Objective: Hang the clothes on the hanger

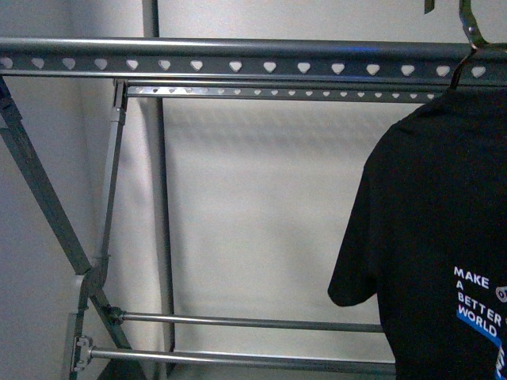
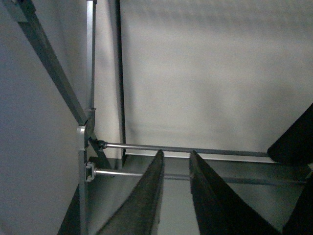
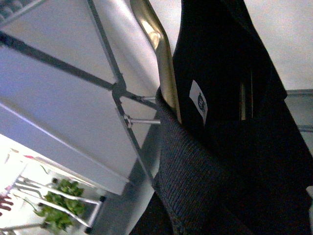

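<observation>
we find the pictures dim, bluish and soft; the black printed t-shirt [image 1: 432, 237] at the front view's right reads as flat shadow, while glare streaks the brass-coloured curved clothes hanger [image 3: 159, 49].

Black short-sleeved T-shirt [image 1: 428, 237]: hangs upright at far right, shoulder just below the top rails, one sleeve drooping left, its right part out of view. White print "MAKE A BETTER WORLD" low on the cloth, with a blue stripe beside it.

Grey metal rack [image 1: 238, 57]: two long horizontal top rails, near and far, punched with heart-shaped holes. Diagonal braces at left, two plain round bars low.
</observation>
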You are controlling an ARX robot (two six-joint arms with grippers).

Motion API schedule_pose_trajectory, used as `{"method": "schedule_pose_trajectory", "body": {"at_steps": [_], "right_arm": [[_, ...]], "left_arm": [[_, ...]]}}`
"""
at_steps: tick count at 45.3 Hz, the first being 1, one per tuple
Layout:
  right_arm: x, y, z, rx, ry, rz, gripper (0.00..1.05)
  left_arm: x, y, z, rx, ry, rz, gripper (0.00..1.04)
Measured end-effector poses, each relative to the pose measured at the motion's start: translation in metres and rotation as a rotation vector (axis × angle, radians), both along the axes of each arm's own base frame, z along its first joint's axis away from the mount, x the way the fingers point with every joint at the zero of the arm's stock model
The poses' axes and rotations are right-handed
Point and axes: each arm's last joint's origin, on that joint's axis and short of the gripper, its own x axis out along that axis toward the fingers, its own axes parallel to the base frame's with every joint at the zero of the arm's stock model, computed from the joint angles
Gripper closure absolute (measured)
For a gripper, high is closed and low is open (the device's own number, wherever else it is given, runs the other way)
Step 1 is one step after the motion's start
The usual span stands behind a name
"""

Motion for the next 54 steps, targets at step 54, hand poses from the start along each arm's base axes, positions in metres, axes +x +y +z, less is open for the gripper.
{"method": "schedule_pose_trajectory", "body": {"at_steps": [54], "right_arm": [[0.098,0.0,0.032,0.317,0.107,-0.25,1.01]], "left_arm": [[-0.103,0.013,-0.089,0.007,0.003,-0.004,1.01]]}}
